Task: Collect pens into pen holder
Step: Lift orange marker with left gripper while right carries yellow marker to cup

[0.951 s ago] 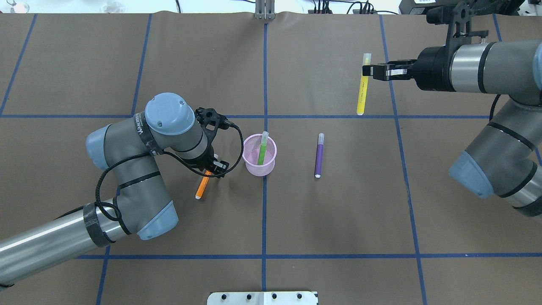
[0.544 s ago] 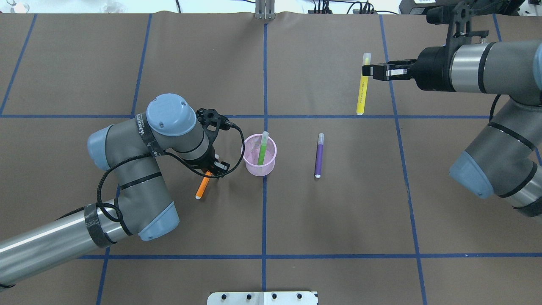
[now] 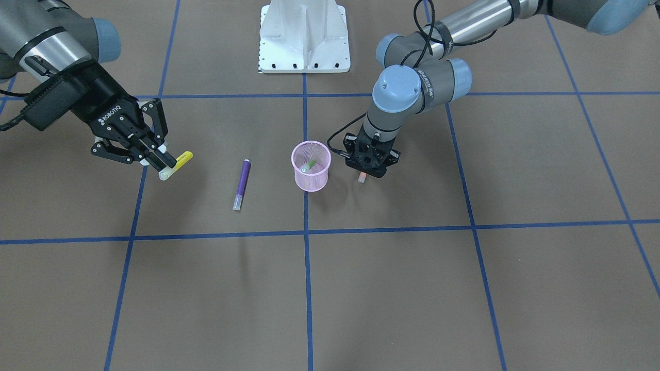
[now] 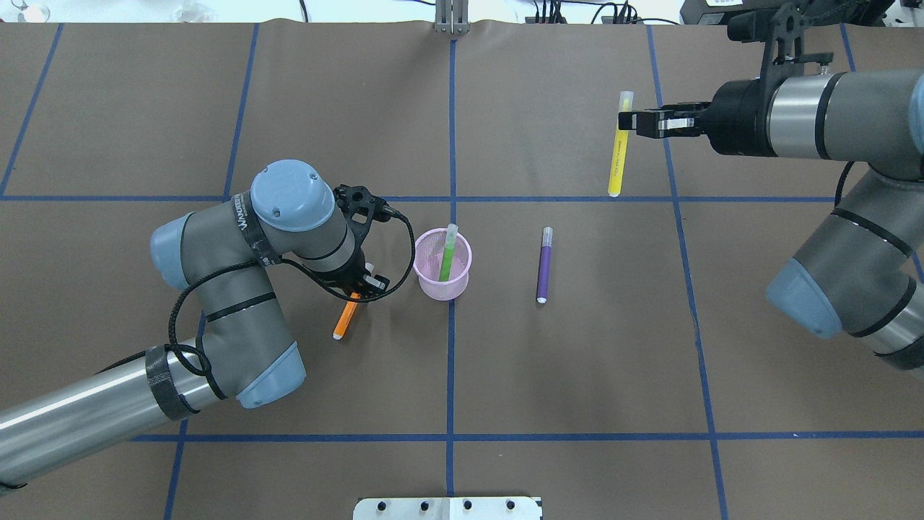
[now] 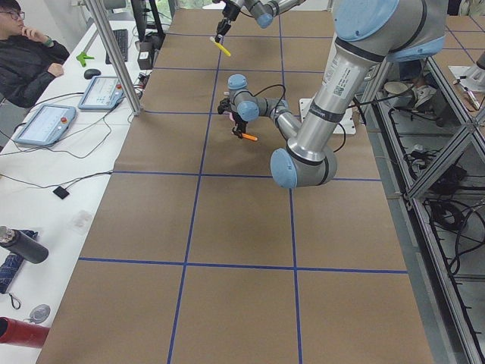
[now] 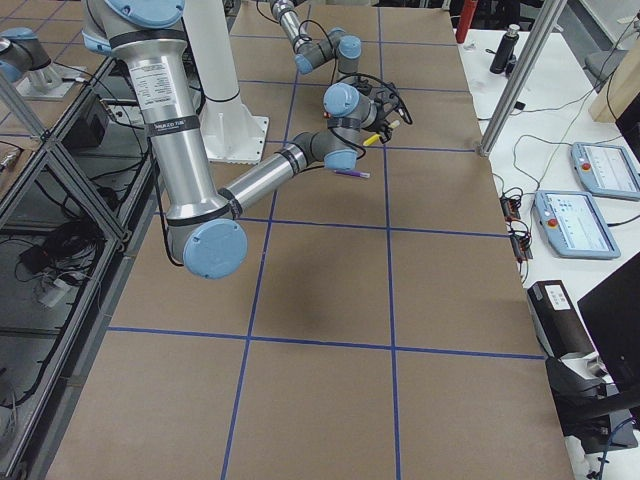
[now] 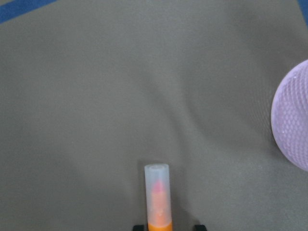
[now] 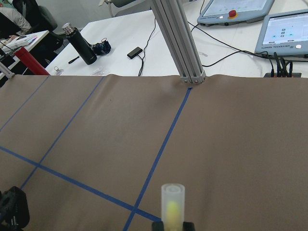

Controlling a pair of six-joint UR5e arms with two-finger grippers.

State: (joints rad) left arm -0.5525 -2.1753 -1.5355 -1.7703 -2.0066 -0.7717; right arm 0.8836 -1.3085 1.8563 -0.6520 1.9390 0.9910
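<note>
The pink mesh pen holder (image 4: pixel 442 286) (image 3: pixel 311 181) stands near the table's centre with a green pen (image 4: pixel 447 256) leaning inside it. An orange pen (image 4: pixel 345 320) (image 7: pixel 157 192) lies just to its left. My left gripper (image 4: pixel 359 287) points down over the pen's upper end. In the left wrist view its fingertips sit on either side of the pen with small gaps, so it is open. A purple pen (image 4: pixel 544 266) (image 3: pixel 242 183) lies to the right of the holder. At the far right, above the table, my right gripper (image 4: pixel 626 121) (image 3: pixel 164 164) is shut on a yellow pen (image 4: pixel 618 159).
The robot's white base plate (image 4: pixel 447 508) (image 3: pixel 304 36) sits at the near table edge. A metal post (image 4: pixel 452 18) stands at the far edge. A seated person (image 5: pixel 30 53) and tablets (image 5: pixel 47 121) are at a side desk beyond the table.
My left arm has barely moved and its gripper still sits over the orange pen. The right gripper and yellow pen have barely moved.
</note>
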